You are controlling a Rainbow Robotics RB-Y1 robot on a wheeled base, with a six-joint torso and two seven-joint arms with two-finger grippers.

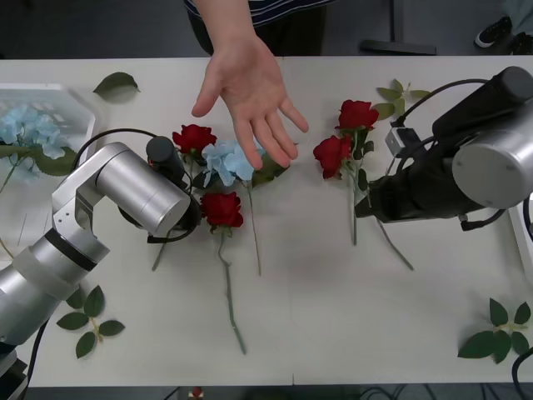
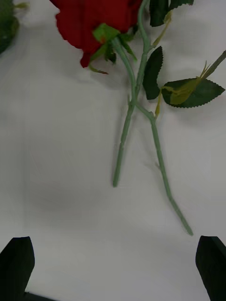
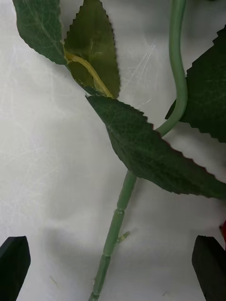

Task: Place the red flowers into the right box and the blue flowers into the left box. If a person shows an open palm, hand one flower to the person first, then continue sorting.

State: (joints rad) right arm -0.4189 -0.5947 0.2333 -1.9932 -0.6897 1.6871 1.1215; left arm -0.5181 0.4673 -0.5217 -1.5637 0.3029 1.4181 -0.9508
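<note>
Over the white table's middle, a bare open palm waits; both black-fingered tools, left tool and right tool, gape wide, empty, above deep-red rose stems, so continued sorting risks ignoring the handover.

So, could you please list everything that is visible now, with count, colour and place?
red flowers: four, deep red; two left of table centre, two right of centre, stems crossing
blue flowers: two, pale blue; one in the left box, one on the table under the palm
left box: one, white, far left
right box: one, white, a rim at the right edge
leaf sprigs: four, green; far left, far right, near left, near right
table: one, white
open palm: one, bare, above the table's middle
left gripper: black fingers, open over a rose stem
right gripper: black fingers, open near the right roses' stems
</note>
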